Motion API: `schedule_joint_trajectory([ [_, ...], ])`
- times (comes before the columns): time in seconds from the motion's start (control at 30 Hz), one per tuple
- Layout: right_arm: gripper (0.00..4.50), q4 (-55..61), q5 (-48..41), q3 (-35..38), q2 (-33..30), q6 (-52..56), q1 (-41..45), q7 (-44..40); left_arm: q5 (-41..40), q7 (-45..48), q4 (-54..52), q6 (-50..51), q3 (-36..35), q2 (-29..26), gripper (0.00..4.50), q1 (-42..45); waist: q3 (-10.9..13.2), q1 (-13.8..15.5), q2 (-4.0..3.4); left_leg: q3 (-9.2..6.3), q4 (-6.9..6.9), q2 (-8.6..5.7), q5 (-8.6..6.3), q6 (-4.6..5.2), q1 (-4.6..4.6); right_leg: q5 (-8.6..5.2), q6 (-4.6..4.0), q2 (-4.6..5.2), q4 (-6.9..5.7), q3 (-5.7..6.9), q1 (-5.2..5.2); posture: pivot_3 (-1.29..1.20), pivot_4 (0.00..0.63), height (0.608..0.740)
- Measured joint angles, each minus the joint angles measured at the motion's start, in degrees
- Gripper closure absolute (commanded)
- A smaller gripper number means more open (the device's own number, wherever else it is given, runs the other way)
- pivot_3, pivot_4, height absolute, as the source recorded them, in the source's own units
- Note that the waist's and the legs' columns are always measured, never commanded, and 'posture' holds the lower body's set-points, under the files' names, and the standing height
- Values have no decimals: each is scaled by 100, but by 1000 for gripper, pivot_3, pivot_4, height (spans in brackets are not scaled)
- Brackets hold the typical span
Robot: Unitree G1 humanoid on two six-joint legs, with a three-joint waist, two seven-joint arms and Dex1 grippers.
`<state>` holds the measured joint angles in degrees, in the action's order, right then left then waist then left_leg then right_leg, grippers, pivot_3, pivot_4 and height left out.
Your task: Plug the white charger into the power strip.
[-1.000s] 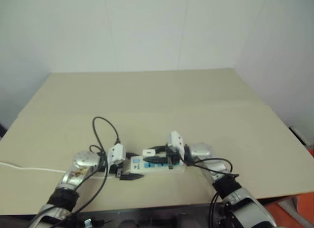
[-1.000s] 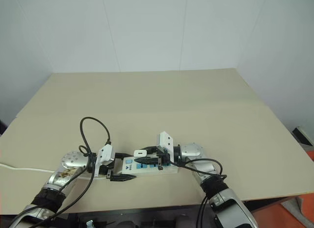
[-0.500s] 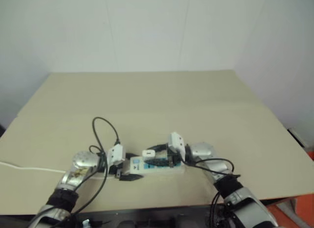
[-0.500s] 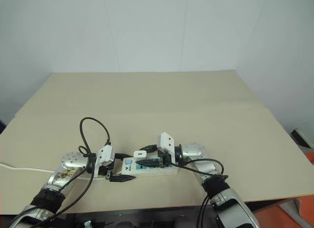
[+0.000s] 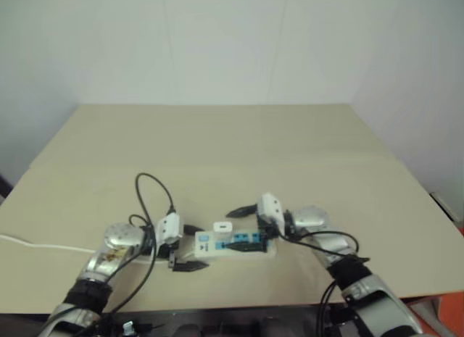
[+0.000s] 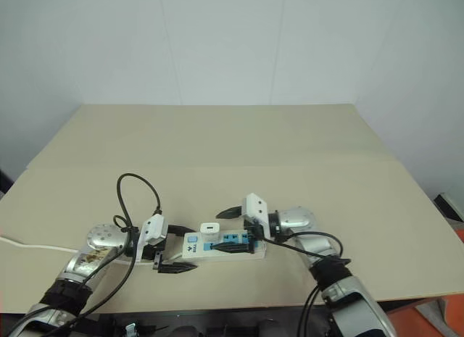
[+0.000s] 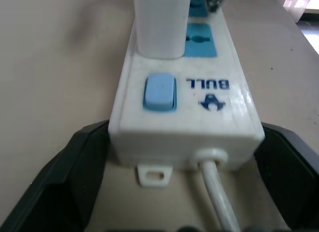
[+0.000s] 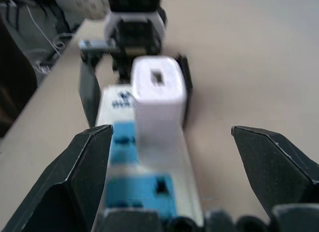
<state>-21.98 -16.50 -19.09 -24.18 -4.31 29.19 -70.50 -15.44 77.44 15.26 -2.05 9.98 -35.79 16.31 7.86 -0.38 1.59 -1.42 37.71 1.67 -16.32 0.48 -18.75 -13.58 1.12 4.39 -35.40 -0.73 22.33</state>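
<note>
Both grippers have their black fingers spread wide and hold nothing. On the beige table [image 6: 304, 156], the left gripper [image 6: 176, 248] stands at the switch end of the power strip [image 6: 223, 246], one finger on each side of that end; whether the fingers touch the strip I cannot tell. Its white cord [image 7: 217, 194] comes out of this end. From the other end the right gripper [image 6: 233, 231] points along the strip, its fingers on the two sides of it. Between the two grippers the white charger [image 6: 209, 228] stands upright in the socket next to the blue switch [image 7: 159, 92]
</note>
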Motion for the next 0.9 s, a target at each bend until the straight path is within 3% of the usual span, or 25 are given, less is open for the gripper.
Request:
schedule_joint_trajectory([
  [0.1, 0, 259, -1, 215, -319, 212, -114, -72, -181, 71, -330, 197, -108, -74, 27, -37, 1, 8, 5, 2, 3, -7, 1, 0, -62, 35, 41, -1, 23, 2, 46, 0, 150, 740],
  [0.17, 0, 524, -193, 447, -577, 425, -323, -175, -359, 108, -640, 265, -257, -203, 27, -107, 23, 32, 3, 0, 8, -11, 0, -1, -129, 71, -5, 3, 35, -2, 105, 0, 150, 740],
  [0.27, 0, 969, -373, 746, -1132, 752, -540, -330, -746, 242, -1217, 658, -516, -557, 27, -181, 53, 42, -24, 2, 15, -48, 1, -1, -228, 78, 1, 12, 21, -3, 204, 0, 150, 740],
  [0.67, 0, 1763, -867, 2267, -2548, 1400, -1219, -447, -1386, 422, -1814, 1350, -1575, -1626, 27, -410, 246, 24, -47, 19, 14, -50, 0, 1, -248, 76, 5, 7, 38, 5, 214, 0, 150, 740],
  [0.9, 0, 2270, -1155, 2828, -2946, 1694, -1632, -550, -1418, 484, -1841, 1381, -1793, -1789, 27, -612, 250, 23, -48, 22, 15, -50, 0, 0, -246, 76, 6, 8, 34, 3, 212, 0, 150, 740],
])
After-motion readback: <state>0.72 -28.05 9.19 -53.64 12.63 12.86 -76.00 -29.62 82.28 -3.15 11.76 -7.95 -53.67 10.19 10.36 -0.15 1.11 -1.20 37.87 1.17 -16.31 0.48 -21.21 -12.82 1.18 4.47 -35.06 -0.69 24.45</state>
